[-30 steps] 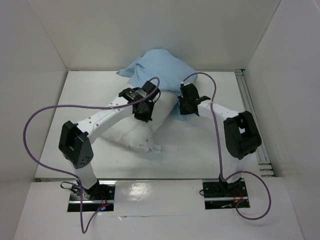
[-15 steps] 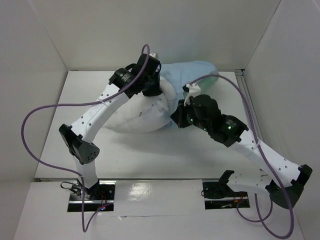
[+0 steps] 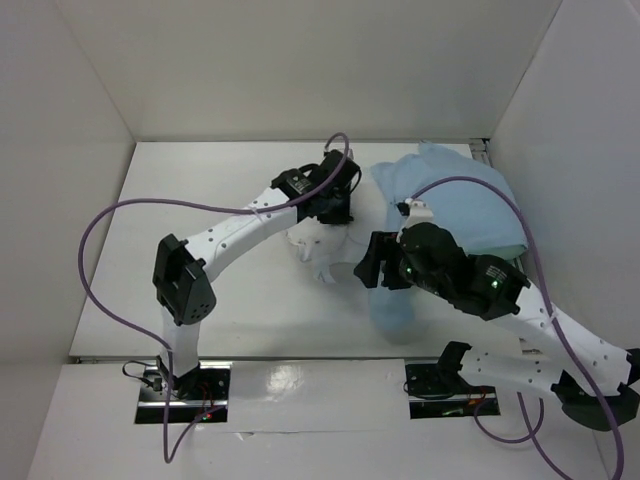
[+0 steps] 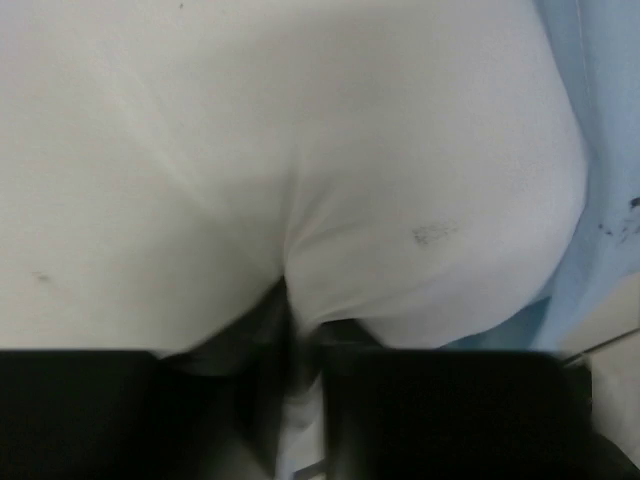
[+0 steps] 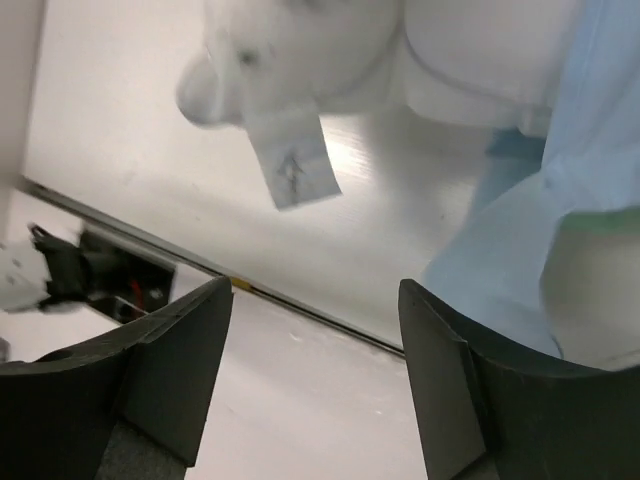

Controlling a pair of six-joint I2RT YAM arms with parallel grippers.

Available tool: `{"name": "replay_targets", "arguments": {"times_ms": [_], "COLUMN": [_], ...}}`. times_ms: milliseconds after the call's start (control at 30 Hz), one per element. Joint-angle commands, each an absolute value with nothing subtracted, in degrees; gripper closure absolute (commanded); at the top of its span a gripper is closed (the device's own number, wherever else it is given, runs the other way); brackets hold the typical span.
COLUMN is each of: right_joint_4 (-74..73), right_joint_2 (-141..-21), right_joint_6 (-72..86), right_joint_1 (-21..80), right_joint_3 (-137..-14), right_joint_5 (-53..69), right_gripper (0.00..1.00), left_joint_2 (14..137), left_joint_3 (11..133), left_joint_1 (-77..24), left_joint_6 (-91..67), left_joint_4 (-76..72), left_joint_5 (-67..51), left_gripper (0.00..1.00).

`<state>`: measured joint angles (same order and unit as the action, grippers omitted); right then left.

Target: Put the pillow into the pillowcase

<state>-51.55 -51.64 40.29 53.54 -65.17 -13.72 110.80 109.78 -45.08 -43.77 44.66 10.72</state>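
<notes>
Most of the pillow is covered by the light blue pillowcase [image 3: 455,200]; only the pillow's [image 3: 312,245] white end and its tag [image 5: 295,160] stick out to the left. My left gripper [image 3: 330,220] is shut on a fold of the pillow's fabric [image 4: 300,200], which fills the left wrist view, with the pillowcase's edge [image 4: 605,150] at its right. My right gripper [image 3: 373,262] hangs open just right of the exposed end, over the pillowcase's near part. Nothing is between its fingers [image 5: 315,290]. In that view the pillow [image 5: 300,50] is above and the pillowcase [image 5: 510,250] to the right.
White walls enclose the white table [image 3: 200,190] on the left, back and right. A metal rail [image 3: 492,175] runs along the right side. The table's near edge strip [image 5: 300,305] and the left arm's base with wires [image 5: 90,270] show beyond the right fingers.
The pillow and pillowcase have shifted right and much less white shows. My left gripper has moved right to the pillow's end. My right gripper has opened and let go.
</notes>
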Motion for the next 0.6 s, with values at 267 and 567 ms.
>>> {"name": "replay_targets", "arguments": {"times_ms": [267, 567], "right_joint_4": [-61.51, -49.83], "right_joint_2": [-63.0, -67.15], "right_joint_6": [52.53, 49.21], "right_joint_1": [51.51, 35.78], "right_joint_3": [-77.69, -71.28], "right_joint_5": [-33.83, -24.43], "right_gripper": [0.2, 0.2], "left_joint_2": [96.86, 111.52], "left_joint_3": [103.97, 108.72], "left_joint_1": [-40.62, -28.92], "left_joint_6": [-31.39, -28.56], "left_joint_4": [41.92, 36.05], "left_joint_5": [14.33, 5.4], "left_gripper": [0.17, 0.14]}}
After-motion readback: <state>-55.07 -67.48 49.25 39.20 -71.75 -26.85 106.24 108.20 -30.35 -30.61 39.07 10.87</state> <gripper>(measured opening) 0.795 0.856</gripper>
